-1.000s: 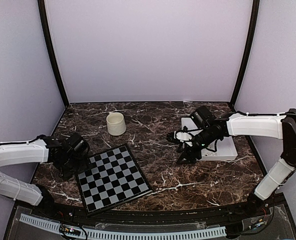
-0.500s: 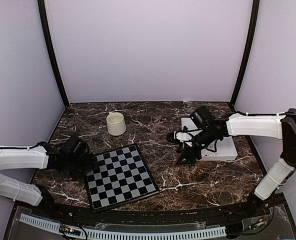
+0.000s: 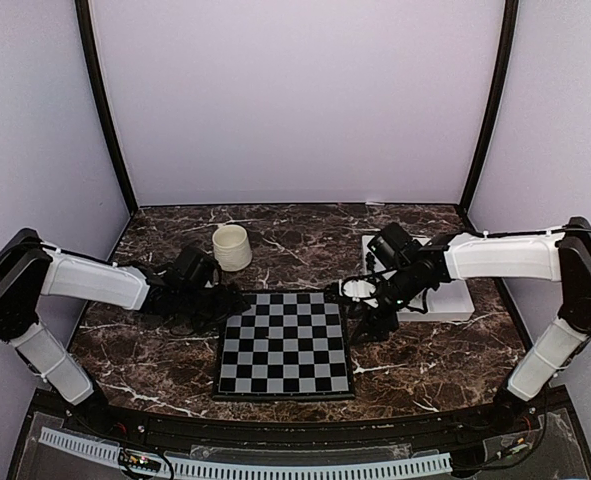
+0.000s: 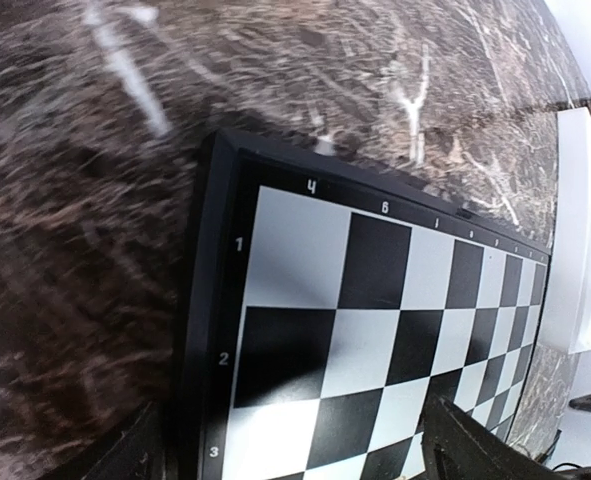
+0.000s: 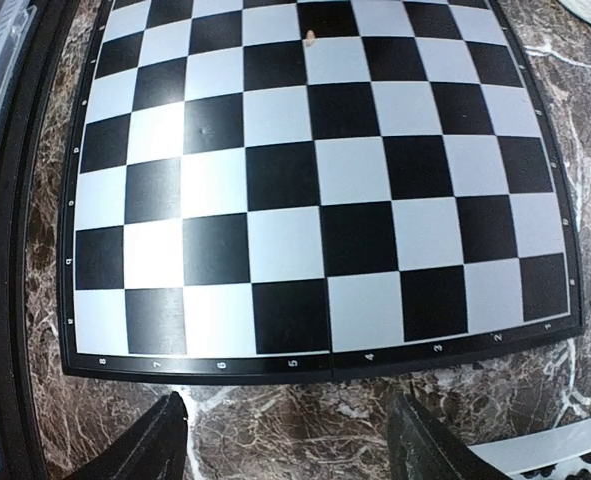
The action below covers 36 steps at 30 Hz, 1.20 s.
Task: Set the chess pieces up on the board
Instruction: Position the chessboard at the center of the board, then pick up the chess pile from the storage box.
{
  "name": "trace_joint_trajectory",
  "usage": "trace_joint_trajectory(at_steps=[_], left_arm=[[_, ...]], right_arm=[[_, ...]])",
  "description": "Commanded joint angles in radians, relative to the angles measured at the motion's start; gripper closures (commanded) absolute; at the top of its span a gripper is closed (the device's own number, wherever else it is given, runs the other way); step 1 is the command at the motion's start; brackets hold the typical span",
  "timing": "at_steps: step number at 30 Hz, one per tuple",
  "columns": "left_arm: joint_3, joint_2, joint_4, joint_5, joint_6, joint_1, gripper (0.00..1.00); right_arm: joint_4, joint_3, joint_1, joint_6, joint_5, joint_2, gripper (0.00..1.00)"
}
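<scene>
As the board (image 3: 285,343) lies flat | left gripper (image 3: 225,304) wide, at its corner; right gripper (image 3: 361,324) wide, empty

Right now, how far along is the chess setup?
Done: the black-and-grey checked chessboard lies flat mid-table. In hand: nothing; left gripper and right gripper are open at its edges. Left: every piece; the squares show only one pale speck.
</scene>
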Motion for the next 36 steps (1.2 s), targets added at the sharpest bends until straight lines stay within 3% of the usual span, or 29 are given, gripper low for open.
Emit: trace_joint_trajectory(at_steps=[1, 6, 9, 12, 16, 20, 25, 33, 36], left_arm=[[0.045, -0.011, -0.033, -0.028, 0.079, -0.005, 0.09], [0.123, -0.139, -0.197, -0.195, 0.232, -0.005, 0.09], [0.189, -0.195, -0.237, -0.253, 0.436, -0.005, 0.08], [0.260, -0.235, -0.198, -0.318, 0.635, -0.005, 0.03], [0.325, -0.237, -0.045, -0.398, 0.767, -0.004, 0.01], [0.426, -0.165, 0.058, -0.266, 0.918, -0.004, 0.03], [0.549, -0.018, 0.099, -0.025, 0.986, -0.004, 0.22], [0.486, 0.036, 0.096, 0.167, 0.955, -0.001, 0.36], [0.500, 0.048, 0.081, 0.207, 0.918, -0.009, 0.37]], right_arm=[[-0.057, -0.025, 0.049, -0.040, 0.042, -0.028, 0.30], [-0.102, -0.001, 0.031, -0.027, 0.051, -0.064, 0.30], [-0.135, 0.048, -0.038, -0.003, -0.025, -0.071, 0.31], [-0.155, 0.103, -0.128, 0.018, -0.070, -0.075, 0.32], [-0.158, 0.175, -0.266, 0.061, -0.094, -0.083, 0.35], [-0.118, 0.206, -0.371, 0.152, -0.072, -0.080, 0.38], [-0.076, 0.202, -0.452, 0.219, -0.009, -0.053, 0.49], [-0.110, 0.227, -0.500, 0.197, 0.125, 0.038, 0.70], [-0.111, 0.227, -0.506, 0.195, 0.168, 0.065, 0.72]])
